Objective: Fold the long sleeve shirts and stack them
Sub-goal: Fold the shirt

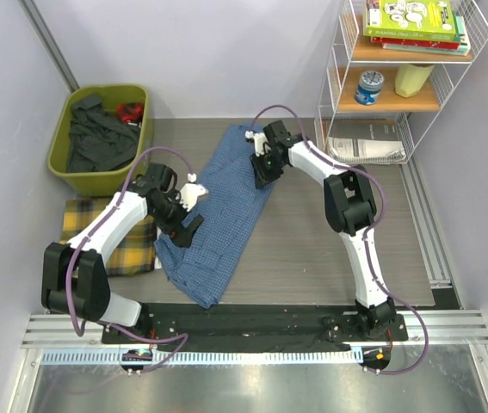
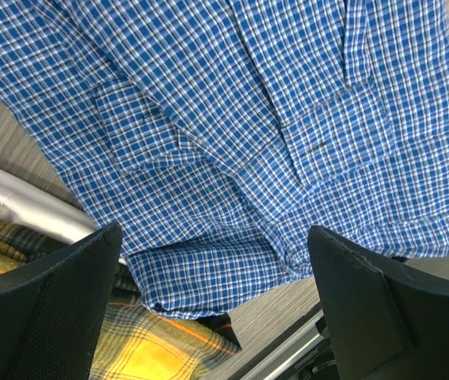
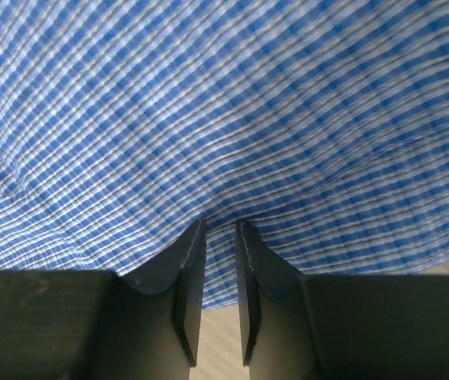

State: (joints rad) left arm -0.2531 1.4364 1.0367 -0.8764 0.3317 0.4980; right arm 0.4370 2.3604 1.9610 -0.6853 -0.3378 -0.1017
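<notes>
A green bin (image 1: 97, 142) of dark clothes sat at the far left. Just in front of it, the yellow shirt (image 1: 136, 254) lay folded flat on the table (image 1: 312, 249), partly under the left arm.

The left gripper (image 1: 188, 231) hung over the blue shirt's near-left edge. In the wrist view its fingers (image 2: 58, 305) stood wide apart, released, with nothing between them and only cloth below.

The blue shirt (image 1: 226, 198) lay mid-table, folded into a long, narrow strip. Its long axis ran from far to near and slanted, with the far end leaning right and the near end leaning left, towards the arms' bases. Its near-left edge touched the yellow shirt. I could not tell which end held the collar.

The right gripper (image 1: 265, 172) sat at the strip's far-right edge. It was slightly open, its fingers (image 3: 188, 269) nearly together with no cloth pinched between them.

A wire shelf (image 1: 334, 82) with books stood at the far right.
</notes>
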